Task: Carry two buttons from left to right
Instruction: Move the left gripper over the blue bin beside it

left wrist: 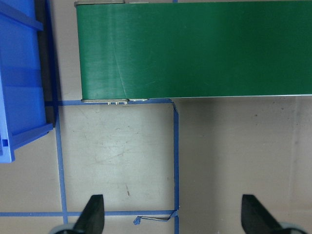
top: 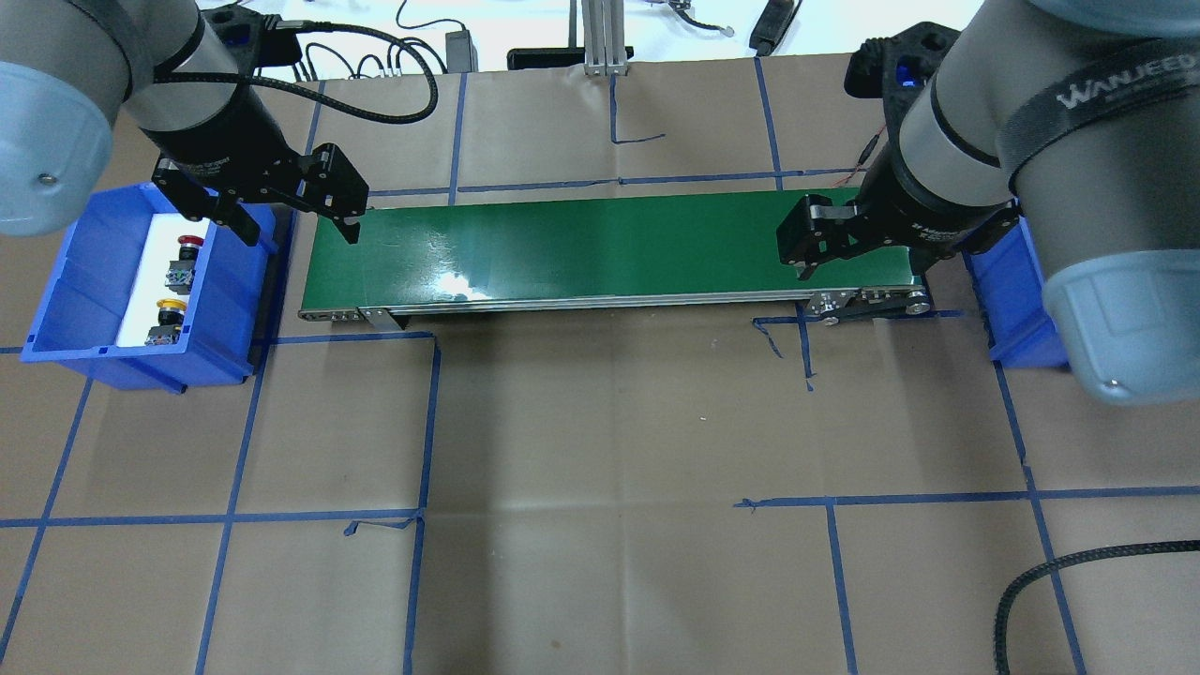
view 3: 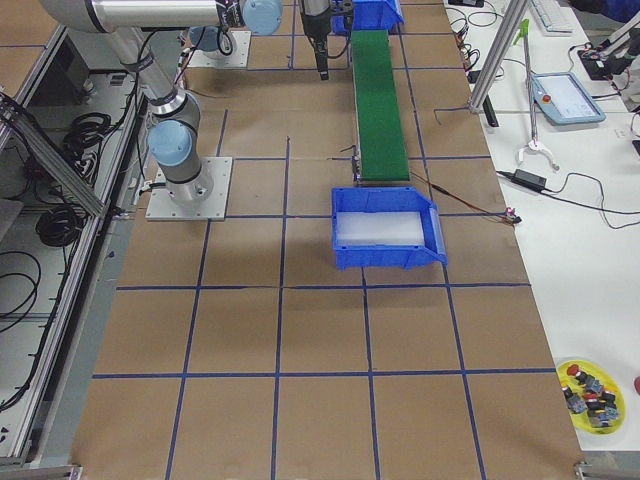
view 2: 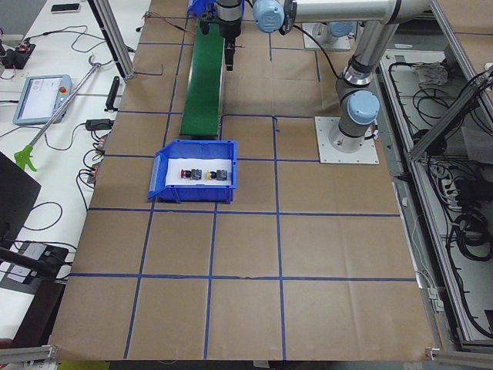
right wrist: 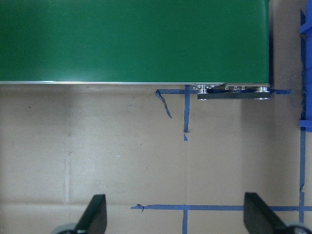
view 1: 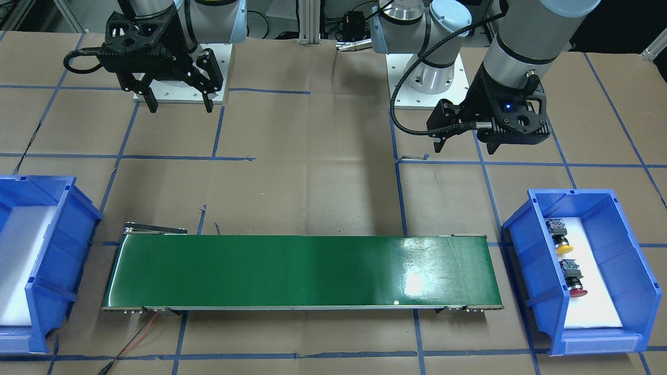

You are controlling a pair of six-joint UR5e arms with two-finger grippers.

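The yellow-capped button (view 1: pixel 563 245) and the red-capped button (view 1: pixel 576 289) lie side by side on white foam in the blue bin (view 1: pixel 521 229) on my left side. They also show in the overhead view, red (top: pixel 187 246) and yellow (top: pixel 169 309). My left gripper (top: pixel 300 232) is open and empty, high over the bare table beside the near end of the green conveyor belt (top: pixel 600 248). My right gripper (top: pixel 862 277) is open and empty above the bare table beside the belt's other end. The wrist views show the left fingers (left wrist: pixel 92 214) and the right fingers (right wrist: pixel 97 214) spread wide over brown paper.
A second blue bin (view 1: pixel 52 250) with white foam and nothing on it stands past the belt's right end. Blue tape lines grid the brown table. A red-and-black wire (view 1: pixel 140 333) trails from the belt. A yellow dish of spare parts (view 3: pixel 590 385) sits off the table.
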